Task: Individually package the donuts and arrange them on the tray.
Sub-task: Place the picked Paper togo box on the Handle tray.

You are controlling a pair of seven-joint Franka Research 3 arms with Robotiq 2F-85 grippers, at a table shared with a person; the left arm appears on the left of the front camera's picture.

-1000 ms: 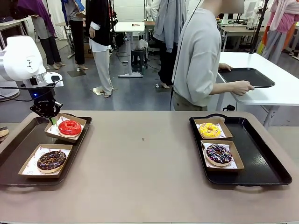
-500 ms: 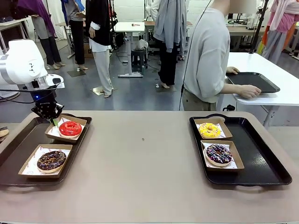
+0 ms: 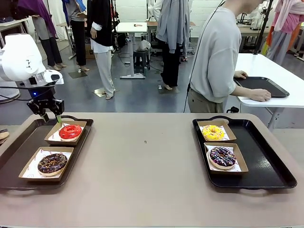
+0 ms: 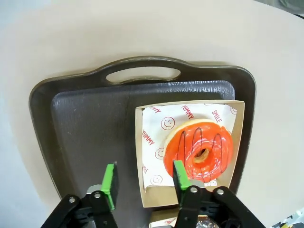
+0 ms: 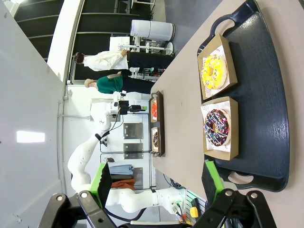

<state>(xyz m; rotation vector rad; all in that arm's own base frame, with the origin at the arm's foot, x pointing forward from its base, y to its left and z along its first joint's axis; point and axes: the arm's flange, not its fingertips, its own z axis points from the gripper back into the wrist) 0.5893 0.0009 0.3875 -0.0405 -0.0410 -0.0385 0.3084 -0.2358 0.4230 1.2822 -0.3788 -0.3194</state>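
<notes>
The left gripper (image 4: pixel 144 182) is hovering spread and empty above the glossy red-iced ring donut (image 4: pixel 199 149) in its brown paper box (image 4: pixel 140 156) (smiley-printed liner showing); right gripper (image 5: pixel 156 185) is gaping.

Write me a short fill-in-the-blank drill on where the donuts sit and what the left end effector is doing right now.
1. The red donut sits in a cardboard box on the ____ tray.
2. On the right tray, the yellow donut lies ____ from the robot than the sprinkled donut.
3. The left end effector hangs above the red donut's box with its jaws ____.
4. The chocolate donut shares a tray with the ____ donut.

Missing words: left; farther; open; red
</notes>
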